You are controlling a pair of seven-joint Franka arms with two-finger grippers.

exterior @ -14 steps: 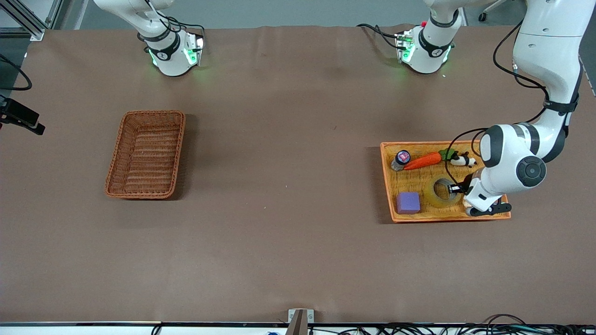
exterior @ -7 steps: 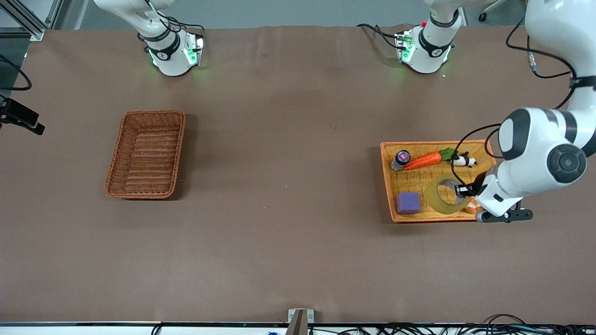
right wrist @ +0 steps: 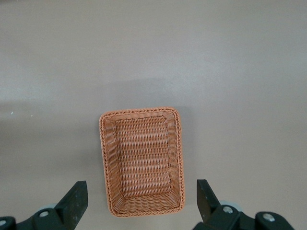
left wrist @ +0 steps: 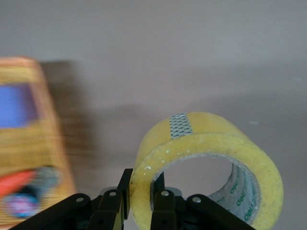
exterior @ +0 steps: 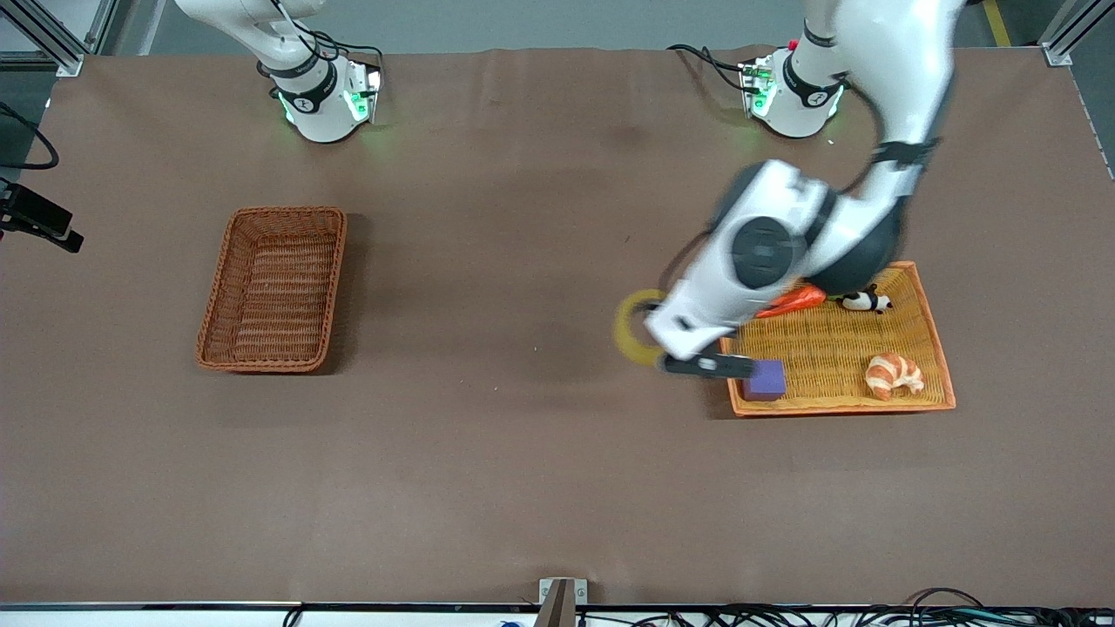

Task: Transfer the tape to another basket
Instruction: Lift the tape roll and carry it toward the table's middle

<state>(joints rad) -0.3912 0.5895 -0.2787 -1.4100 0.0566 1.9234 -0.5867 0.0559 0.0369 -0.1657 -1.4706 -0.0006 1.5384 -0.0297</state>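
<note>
Reddish-brown wicker forms the deep rectangular basket [exterior: 273,289] toward the right arm's end of the table; it lies empty on the brown table cover [exterior: 488,453]. In the right wrist view the same basket [right wrist: 142,160] sits directly below the right gripper [right wrist: 142,201], whose fingers stand wide apart with nothing between them; this arm waits high over the basket. Toward the middle, the tape [exterior: 634,326], a translucent yellowish ring, hangs in the air over bare table cover just beside the shallow orange tray basket [exterior: 932,322], well apart from the wicker basket. The left gripper [left wrist: 140,201] pinches the tape's wall [left wrist: 206,158], one finger outside the ring and one inside its grey core. The tray basket, toward the left arm's end, holds a purple block [exterior: 766,380], a toy carrot [exterior: 793,300], a small panda figure [exterior: 862,300] and a croissant [exterior: 893,374], the block and croissant nearer the front camera.
</note>
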